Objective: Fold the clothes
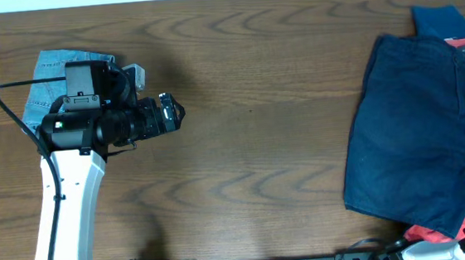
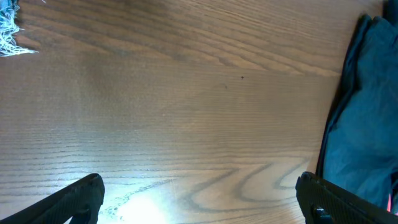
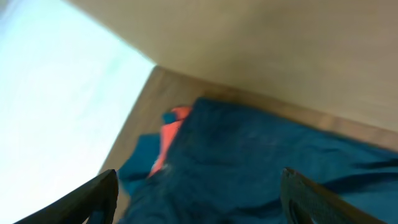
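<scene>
left arm (image 1: pixel 69 193) half hiding denim shorts (image 1: pixel 49 68), left pincer (image 2: pixel 199 186) and right pincer (image 3: pixel 199 177) released, navy shorts (image 1: pixel 415 124) cropped

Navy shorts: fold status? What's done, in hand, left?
Done: nothing clearly. The navy shorts lie spread flat, unfolded, on top of the coral-red garment and the blue garment. The denim shorts sit far left, mostly hidden under the left arm, so their state is unclear.
In hand: nothing. The left gripper is open over the table; the right gripper is open above the navy shorts.
Left: seemingly every fold.
</scene>
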Robot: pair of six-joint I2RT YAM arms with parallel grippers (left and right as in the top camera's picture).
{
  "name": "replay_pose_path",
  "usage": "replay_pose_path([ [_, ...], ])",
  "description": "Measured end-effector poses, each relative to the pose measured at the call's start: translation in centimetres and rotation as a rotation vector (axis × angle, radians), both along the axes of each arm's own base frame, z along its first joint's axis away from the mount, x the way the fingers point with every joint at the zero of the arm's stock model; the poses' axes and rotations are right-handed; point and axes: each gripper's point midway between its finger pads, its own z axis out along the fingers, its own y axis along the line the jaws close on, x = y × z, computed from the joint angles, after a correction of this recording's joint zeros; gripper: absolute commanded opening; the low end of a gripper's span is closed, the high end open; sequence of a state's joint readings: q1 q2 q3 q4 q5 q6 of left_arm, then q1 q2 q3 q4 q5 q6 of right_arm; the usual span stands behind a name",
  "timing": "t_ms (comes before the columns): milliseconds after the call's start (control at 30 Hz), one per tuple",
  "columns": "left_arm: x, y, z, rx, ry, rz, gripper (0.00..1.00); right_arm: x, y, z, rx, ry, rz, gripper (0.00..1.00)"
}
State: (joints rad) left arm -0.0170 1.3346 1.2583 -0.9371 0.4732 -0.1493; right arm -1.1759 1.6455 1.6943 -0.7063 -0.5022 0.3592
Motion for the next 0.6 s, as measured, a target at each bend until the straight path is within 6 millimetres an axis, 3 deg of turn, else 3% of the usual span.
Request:
replay_pose_path([
  [133,0.0,-0.1,0.0,0.000,-0.001,-0.004,0.99,3.8,4.5,-0.9,0.069,0.003,0.164,0.78],
  [267,-0.2,-0.9,0.0,0.001,-0.003,-0.030,0.99,7.8,11.9,-3.1,0.149,0.092,0.385,0.77],
  [333,-0.3,-1.4,0.0,0.000,-0.004,-0.047,0.99,9.3,16.3,-4.5,0.178,0.172,0.503,0.66],
  [433,-0.4,-2.0,0.1,0.000,-0.006,-0.066,0.99,10.4,22.3,-7.1,0.208,0.330,0.635,0.34],
  [500,-0.5,-2.1,0.1,0.002,-0.008,-0.072,0.99,10.5,25.4,-9.2,0.221,0.438,0.689,0.20],
  [600,-0.5,-2.1,0.1,0.003,-0.010,-0.075,0.99,9.3,29.1,-14.6,0.265,0.641,0.713,0.11],
])
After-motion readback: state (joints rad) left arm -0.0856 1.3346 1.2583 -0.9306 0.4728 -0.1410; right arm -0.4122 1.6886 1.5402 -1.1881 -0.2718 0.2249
